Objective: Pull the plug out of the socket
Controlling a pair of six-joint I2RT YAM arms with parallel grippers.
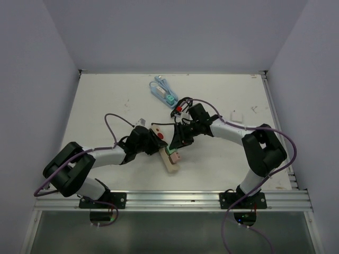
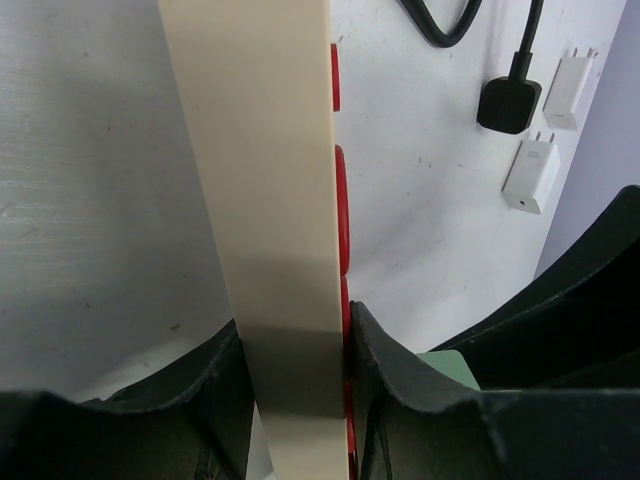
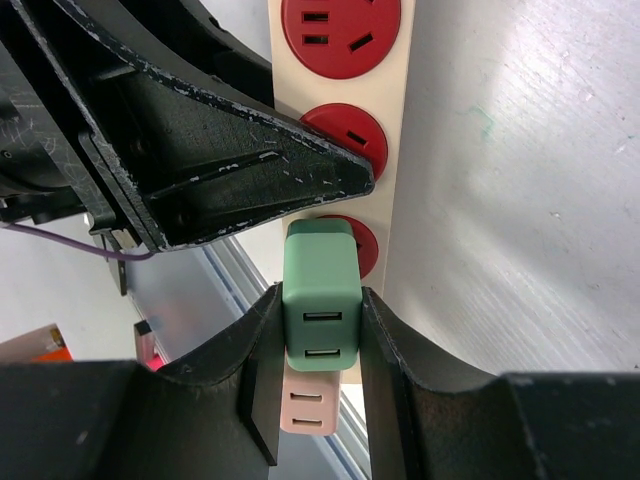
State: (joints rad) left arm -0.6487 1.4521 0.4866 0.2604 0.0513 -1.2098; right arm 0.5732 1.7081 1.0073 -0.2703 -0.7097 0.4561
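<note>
Left gripper (image 2: 293,350): I am clamped across the strip (image 2: 270,200), a long, smooth cream plastic bar seen edge-on, with glossy red round outlets (image 3: 340,20) along one face. Right gripper (image 3: 320,310): my scuffed black fingers (image 3: 390,370) are closed on the plug (image 3: 320,270), a matte green block with rounded corners and two slot-shaped ports. The plug stands at the third red outlet on the strip, near the middle of the white, lightly scratched table (image 1: 106,106). Its prongs are hidden, so I cannot tell how deep it sits. A pink block (image 3: 305,410) lies just beside the plug, largely in view. Both wrist views cut off the strip's ends, and from above my two grippers hide only its middle. A black adapter (image 2: 508,103) and two white chargers (image 2: 531,175) lie farther off.
</note>
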